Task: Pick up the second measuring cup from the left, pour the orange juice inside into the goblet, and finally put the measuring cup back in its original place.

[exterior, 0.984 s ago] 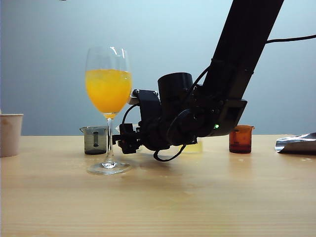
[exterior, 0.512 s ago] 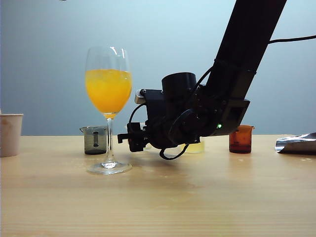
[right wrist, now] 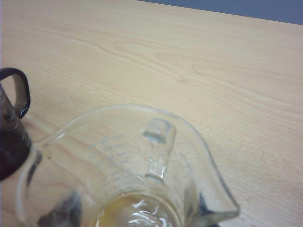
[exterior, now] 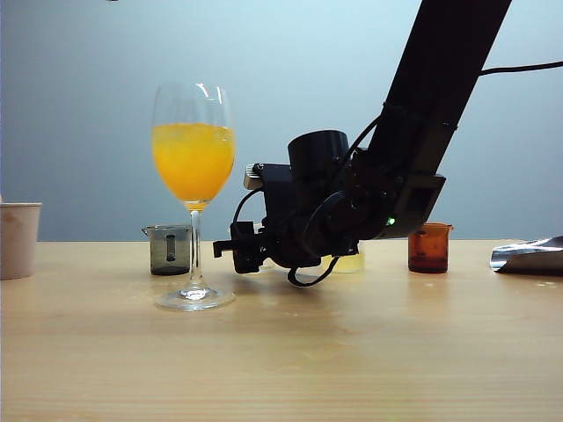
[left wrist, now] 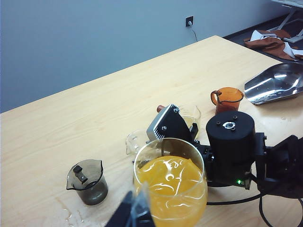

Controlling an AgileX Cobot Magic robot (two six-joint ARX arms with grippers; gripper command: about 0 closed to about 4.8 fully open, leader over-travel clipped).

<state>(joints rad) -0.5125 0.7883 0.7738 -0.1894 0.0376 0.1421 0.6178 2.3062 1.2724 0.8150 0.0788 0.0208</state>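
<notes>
Right gripper [exterior: 230, 251] low over table [exterior: 352, 352], pinching emptied measuring cup [right wrist: 128, 175]; goblet [exterior: 193, 167] holds orange juice [exterior: 193, 158]. Left gripper [left wrist: 132, 213]: shut, empty.

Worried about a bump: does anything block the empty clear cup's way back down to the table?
Nothing visible does. The right gripper holds the second measuring cup down by the bare table, grey cup close beside it; the left gripper hangs above the goblet.

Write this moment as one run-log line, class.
goblet: holds orange juice | right gripper: low beside goblet, jaws on nearly empty second measuring cup | left gripper: overlooking goblet, jaws shut, empty
</notes>
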